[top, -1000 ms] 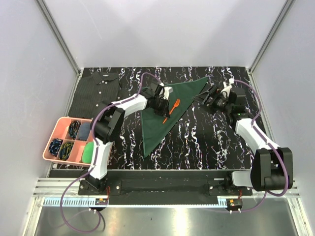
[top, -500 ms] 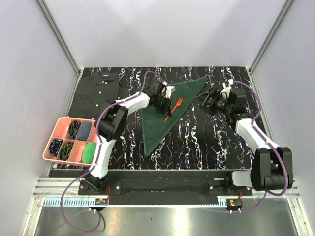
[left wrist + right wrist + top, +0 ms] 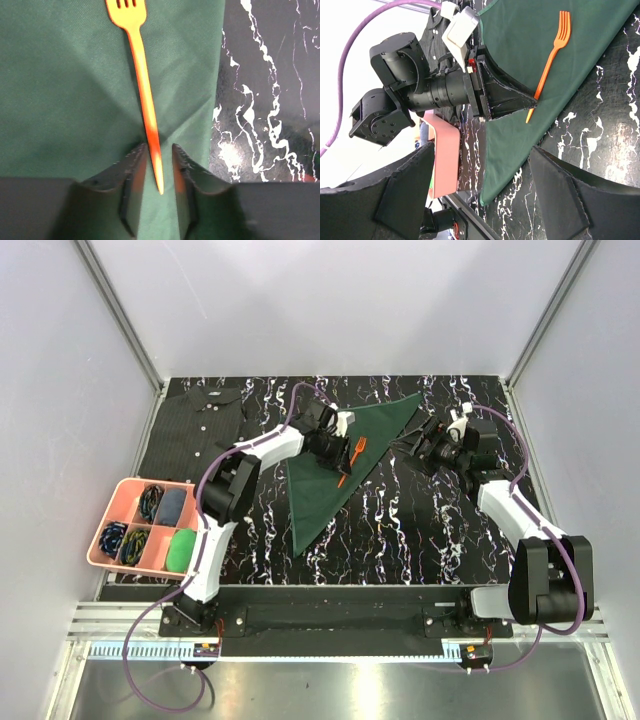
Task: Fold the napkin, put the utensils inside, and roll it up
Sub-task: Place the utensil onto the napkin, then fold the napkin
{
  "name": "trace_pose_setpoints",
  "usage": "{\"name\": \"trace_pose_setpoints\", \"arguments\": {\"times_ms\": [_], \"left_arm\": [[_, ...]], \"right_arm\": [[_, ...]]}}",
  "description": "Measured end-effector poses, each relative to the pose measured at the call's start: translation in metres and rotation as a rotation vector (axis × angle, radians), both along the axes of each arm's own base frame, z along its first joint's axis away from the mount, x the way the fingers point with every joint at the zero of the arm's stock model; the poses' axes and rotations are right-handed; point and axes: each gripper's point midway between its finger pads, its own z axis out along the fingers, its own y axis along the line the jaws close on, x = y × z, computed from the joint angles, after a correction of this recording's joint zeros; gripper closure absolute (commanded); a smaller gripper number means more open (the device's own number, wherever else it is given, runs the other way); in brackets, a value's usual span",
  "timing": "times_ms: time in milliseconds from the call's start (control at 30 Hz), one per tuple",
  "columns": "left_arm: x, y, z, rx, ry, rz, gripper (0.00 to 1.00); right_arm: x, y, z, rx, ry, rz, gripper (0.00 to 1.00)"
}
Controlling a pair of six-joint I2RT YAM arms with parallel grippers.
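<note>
Now: fork set on folded napkin, left arm at the let-go.
Orange-red plastic fork (image 3: 142, 90) lies flat on the dark green napkin (image 3: 60, 90), a triangle on the marbled table (image 3: 420, 530). From above, its long axis runs 7-to-1 o'clock, tines toward 1, close to the napkin's 3 o'clock edge and about parallel to it. Left gripper (image 3: 159, 147) has its jaws slightly apart around the handle tip, apparently not pinching. Right gripper (image 3: 482, 165) is spread wide, holding nothing, off at 3 o'clock. Best move, I judge: open a bit more, lift off the cloth, back away toward 7 along the handle without dragging the fork or the cloth.
</note>
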Motion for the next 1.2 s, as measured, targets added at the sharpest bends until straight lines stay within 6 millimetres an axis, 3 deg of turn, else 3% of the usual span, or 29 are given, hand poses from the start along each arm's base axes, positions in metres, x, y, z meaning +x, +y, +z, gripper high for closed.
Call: {"name": "trace_pose_setpoints", "arguments": {"times_ms": [167, 433, 600, 667, 800, 900, 1000, 1100, 1200], "left_arm": [[0.001, -0.003, 0.004, -0.018, 0.007, 0.008, 0.44], [0.003, -0.003, 0.015, -0.026, -0.006, 0.021, 0.15], [0.002, 0.008, 0.042, -0.004, -0.051, 0.056, 0.06], [0.002, 0.015, 0.065, -0.004, -0.090, 0.074, 0.04], [0.000, 0.037, 0.137, -0.039, -0.227, 0.116, 0.01], [-0.002, 0.068, 0.195, -0.068, -0.340, 0.185, 0.01], [-0.004, 0.112, 0.243, -0.082, -0.446, 0.285, 0.01], [-0.007, 0.155, 0.265, -0.060, -0.521, 0.372, 0.01], [-0.009, 0.180, 0.263, -0.027, -0.537, 0.414, 0.01]], "right_arm": [[0.000, 0.000, -0.001, 0.001, 0.003, 0.002, 0.15], [-0.001, -0.003, -0.006, -0.014, 0.012, 0.007, 0.15], [0.017, -0.023, -0.019, -0.088, 0.056, -0.043, 0.16], [0.040, -0.038, -0.022, -0.146, 0.056, -0.081, 0.16], [0.090, -0.069, -0.030, -0.242, 0.048, -0.151, 0.19], [0.128, -0.085, -0.039, -0.281, 0.046, -0.179, 0.20], [0.168, -0.100, -0.052, -0.307, 0.044, -0.197, 0.23], [0.201, -0.111, -0.068, -0.316, 0.046, -0.207, 0.26], [0.230, -0.119, -0.089, -0.318, 0.054, -0.213, 0.30]]}}
